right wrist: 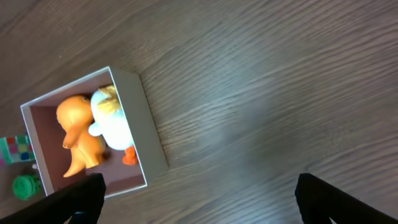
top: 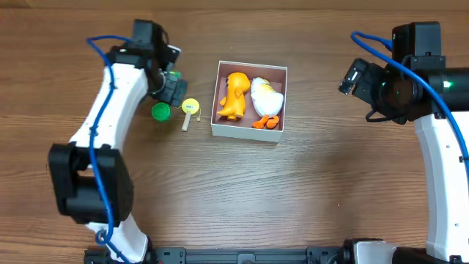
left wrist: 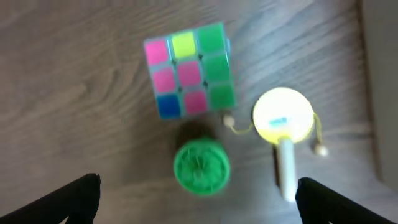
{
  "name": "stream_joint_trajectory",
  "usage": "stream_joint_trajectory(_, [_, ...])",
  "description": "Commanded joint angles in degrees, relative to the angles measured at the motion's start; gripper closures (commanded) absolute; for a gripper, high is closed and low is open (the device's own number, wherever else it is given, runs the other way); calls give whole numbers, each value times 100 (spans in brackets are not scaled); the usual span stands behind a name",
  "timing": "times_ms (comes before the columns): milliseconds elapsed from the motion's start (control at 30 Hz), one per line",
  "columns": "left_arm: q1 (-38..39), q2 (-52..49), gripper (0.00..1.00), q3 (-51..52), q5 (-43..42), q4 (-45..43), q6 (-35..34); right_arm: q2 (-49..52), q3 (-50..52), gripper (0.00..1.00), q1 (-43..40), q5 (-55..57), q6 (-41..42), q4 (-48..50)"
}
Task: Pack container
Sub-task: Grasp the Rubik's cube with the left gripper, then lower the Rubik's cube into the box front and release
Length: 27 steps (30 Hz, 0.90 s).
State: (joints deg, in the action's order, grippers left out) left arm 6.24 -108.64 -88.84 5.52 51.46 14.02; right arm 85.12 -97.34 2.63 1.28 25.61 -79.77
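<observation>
The left fingers (left wrist: 68,199) sit closest to the left wrist camera as two dark tips at the bottom corners of its view, spread wide with nothing held between them. Beyond them, on the wooden desk (left wrist: 74,112), lies a green round toy (left wrist: 201,167). Just past it is a puzzle cube (left wrist: 189,71) with pink, green, yellow and blue squares, and beside both is a yellow disc-headed toy (left wrist: 283,118) with a pale handle and small beads on strings. From overhead these three form a small cluster near the left wall of the container (top: 245,131), apart from it, with the yellow one closest to that wall. The left arm's tip hangs over the cluster and hides most of the cube. The right fingers (right wrist: 348,199) are likewise set wide and empty at the bottom corners of the right wrist view, over bare wood. The right arm's tip is well off to the right of the container. The container, a shallow white box with a pinkish-brown inside, rests on the desk roughly midway between the two arms, nearer the left one. Inside it lie an orange figure (top: 234,95) on its left half and a white duck (top: 265,94) with orange feet on its right half, the two touching.
</observation>
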Motion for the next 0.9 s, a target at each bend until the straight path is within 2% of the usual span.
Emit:
stream_joint_trajectory(0, [-13,-284,0,-168,647,-551,118,-46,-48,0,-24,57,-39,-96])
stream_joint_trajectory(200, [-59,-870,0,-166,212,-1106,-140,-46,-48,0,-24,57,-37,-96])
stream_joint_trajectory(500, [-199,-1290,0,-166,-487,-1434,-656,-46,-37,0,-24,208,-39,-184])
stream_joint_trajectory(567, [-210,-1311,6,-166,-505,-1576,-656,-46,-35,0,-24,210,-39,-199])
stream_joint_trajectory(667, [-210,-1311,22,-166,-505,-1683,-658,-46,-35,0,-24,212,-39,-203])
stream_joint_trajectory(767, [-210,-1311,30,-166,-498,-1690,-654,-46,-35,0,-24,232,-59,-229])
stream_joint_trajectory(867, [-210,-1307,48,-199,-498,-1622,-654,-46,-35,0,-24,275,-59,-332])
